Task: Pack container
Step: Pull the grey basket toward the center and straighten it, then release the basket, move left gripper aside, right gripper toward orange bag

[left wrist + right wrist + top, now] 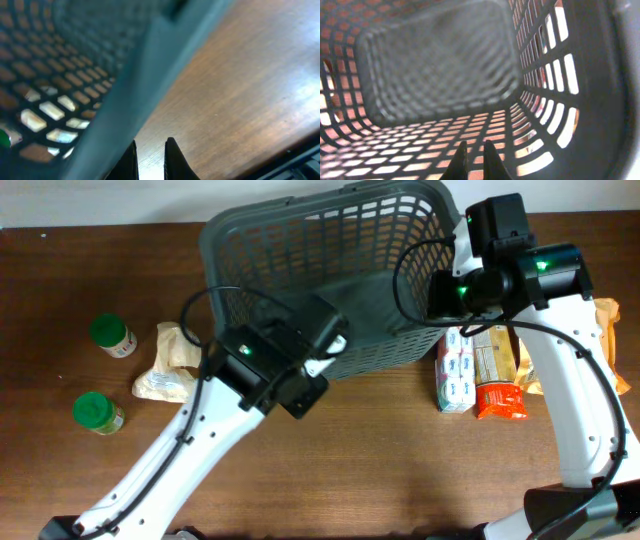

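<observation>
The container (300, 250) is a large dark grey lattice basket at the back middle of the table, and it looks tilted. My left gripper (340, 345) is at its front rim. In the left wrist view the fingers (151, 152) are nearly together with only bare table between them, just right of the container's rim (140, 75). My right gripper (428, 295) reaches inside the container by its right wall. In the right wrist view its fingers (473, 155) are close together and empty over the container's lattice wall (435, 60).
Two green-lidded jars (110, 332) (97, 412) and a crumpled beige packet (170, 360) lie at the left. At the right are a white box (457, 370), a tan packet with a red end (500, 400) and an orange bag (605, 330).
</observation>
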Controlling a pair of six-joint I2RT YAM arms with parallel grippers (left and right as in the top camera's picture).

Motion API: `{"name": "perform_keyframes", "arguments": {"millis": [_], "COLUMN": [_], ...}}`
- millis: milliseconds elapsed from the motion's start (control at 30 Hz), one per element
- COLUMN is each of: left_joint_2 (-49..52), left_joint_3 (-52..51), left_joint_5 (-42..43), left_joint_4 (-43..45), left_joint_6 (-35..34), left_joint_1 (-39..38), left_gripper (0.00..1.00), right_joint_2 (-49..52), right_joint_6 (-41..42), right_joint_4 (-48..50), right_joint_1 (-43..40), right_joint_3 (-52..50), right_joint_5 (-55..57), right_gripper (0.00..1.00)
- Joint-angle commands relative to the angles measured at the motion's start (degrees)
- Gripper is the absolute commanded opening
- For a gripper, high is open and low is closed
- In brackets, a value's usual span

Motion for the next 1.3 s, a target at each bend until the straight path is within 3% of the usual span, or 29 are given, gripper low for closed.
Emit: {"name": "perform_keyframes", "arguments": {"millis": [0, 200, 333, 433, 567, 633, 833, 933, 967, 1267], "left_joint_2": [0.3, 0.3, -0.9, -3.5, -10.3, -13.6, -19.0, -18.7, -18.4, -17.6], "left_joint_3": [-0.2, -0.2, 0.6, 1.9, 4.0, 4.9, 5.0, 4.9, 4.9, 4.9], "left_joint_5": [-1.7, -1.7, -0.5, 0.0, -0.9, -1.1, -3.1, -2.9, -3.0, -3.2], "left_joint_4": [0.6, 0.9, -1.1, -4.8, -6.7, -6.1, -3.6, -3.6, -3.7, -5.0], "left_joint_6": [0.5, 0.5, -3.7, -6.1, -9.0, -9.0, -9.2, -12.0, -12.0, -12.0], "left_joint_1": [4.8, 9.6, 10.1, 10.3, 15.3, 20.1, 37.3, 42.3, 43.4, 44.6], "left_gripper": [0.02, 0.02, 0.04, 0.23, 0.3, 0.4, 0.74, 0.87, 0.99, 0.99], "right_joint_2": [0.2, 0.0, -3.0, -7.7, -12.9, -13.0, -4.9, 0.2, 2.3, 6.9], "right_joint_6": [0.3, 0.3, 0.1, 0.1, 0.1, 0.1, 0.3, 0.3, 0.3, 2.0], "right_joint_4": [-1.2, -2.2, -2.5, -2.4, 1.4, 2.0, 1.9, 2.4, 2.5, 3.9], "right_joint_1": [0.3, 0.3, 0.3, 0.2, -0.5, -2.6, -6.5, -6.7, -6.7, -10.1], "right_joint_3": [-0.2, -0.2, 1.6, 6.6, 10.2, 10.2, 8.3, 8.3, 8.3, 8.3], "right_joint_5": [1.2, 1.1, 1.0, 3.2, 17.4, 18.8, 17.7, 17.7, 18.0, 14.6], "right_gripper": [0.04, 0.04, 0.04, 0.04, 0.04, 0.04, 0.04, 0.04, 0.04, 0.04]}}
